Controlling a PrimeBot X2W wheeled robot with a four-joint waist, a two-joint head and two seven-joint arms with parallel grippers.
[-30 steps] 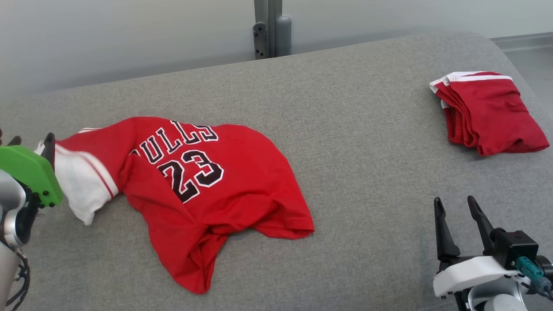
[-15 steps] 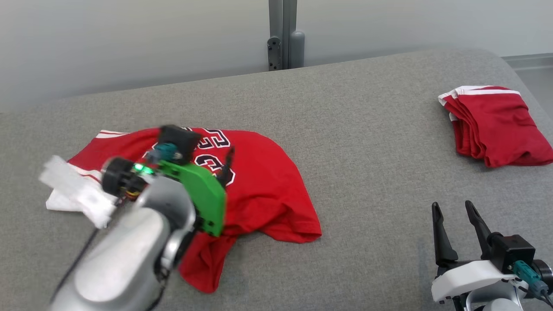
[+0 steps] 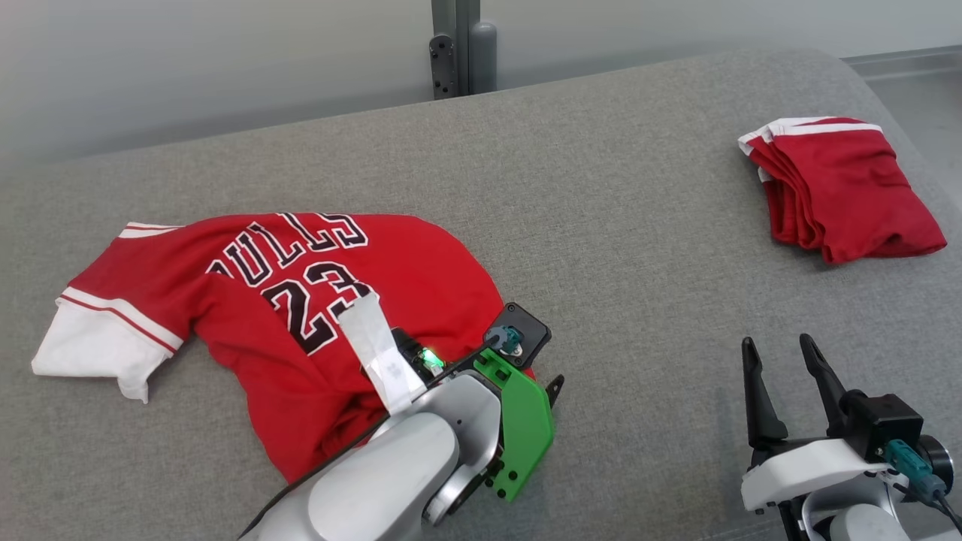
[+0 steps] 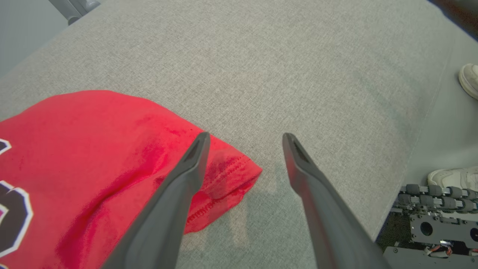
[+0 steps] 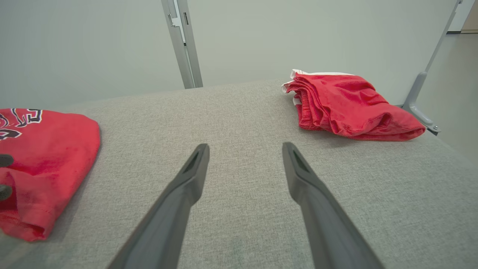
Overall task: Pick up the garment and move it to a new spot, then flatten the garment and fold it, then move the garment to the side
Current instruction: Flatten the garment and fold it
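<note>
- Left gripper [image 4: 245, 135]: jaws spread full width, nothing btwn them, nothing gripped. Pos.: over the jersey [image 3: 301, 300], at its hem corner on the robot's right, near side.
- Left wrist view: one finger [image 4: 183, 179] crosses that hem corner. The other lies over bare grey padded surface [image 3: 616, 225] just beside the jersey. Contact w/ the cloth: cannot tell.
- Right gripper [image 3: 776, 342]: jaws wide apart, empty, touching nothing. Pos.: well apart from the jersey, to its right and nearer the robot, above the surface.
- Jersey: red w/ white sleeve trim, black "23" and lettering face up. Lies rumpled, not flat, on the surface. White-ended sleeve is at the side far from the left gripper.
- Folded red garment [image 3: 842, 188]: well apart from the jersey, to its right and toward the back edge.
- Hidden in head view: the left forearm, its green plate [image 3: 526, 428] and a white strip [image 3: 376, 353] cover the jersey's near-right part. One left fingertip shows past the plate.
- Hard to read: first letter of the lettering is lost in a fold.
- Cut off: left wrist view crops the jersey at the frame's left and bottom edges.
- Off the surface, on the side away from the jersey: two pale shoes [image 4: 468, 80], each cropped by the frame edge.
</note>
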